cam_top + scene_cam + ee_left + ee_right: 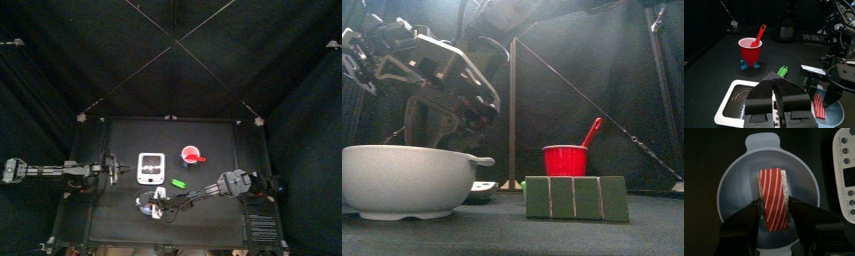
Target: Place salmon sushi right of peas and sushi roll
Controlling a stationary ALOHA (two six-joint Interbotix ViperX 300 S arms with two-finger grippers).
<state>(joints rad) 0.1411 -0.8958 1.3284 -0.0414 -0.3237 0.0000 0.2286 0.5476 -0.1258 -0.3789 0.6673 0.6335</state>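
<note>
– Orange-and-white stripes: that is the salmon sushi (773,190)? Where does it lie?

– In the pale bowl (734,183), flat on the bottom with the striped side up. Seen from above, the bowl (151,204) sits at about 6 o'clock on the table, near the front edge.

– Which way does the piece run?

– Its long axis lies in line with the right gripper (774,203). One short end sits between the two jaws; the other points at the flat tab on the bowl's far rim.

– Is that claw pinching it?

– Yes. The jaws are closed on it, one on each side of the near end, with no gap at either flank. I cannot tell whether they rest on the bowl's floor.

– And the peas?

– The peas (178,184) lie on the bare table at about 1 o'clock from the bowl, apart from it. A red cup (194,155) with a spoon (761,34) in it stands at about 1 o'clock from the peas. A white rectangle (151,166) with dark marks lies at 12 o'clock from the bowl.

– The other arm?

– The left gripper (774,82) hangs at the table's 9 o'clock side, beside the white rectangle, its jaws pressed together on nothing.
</note>
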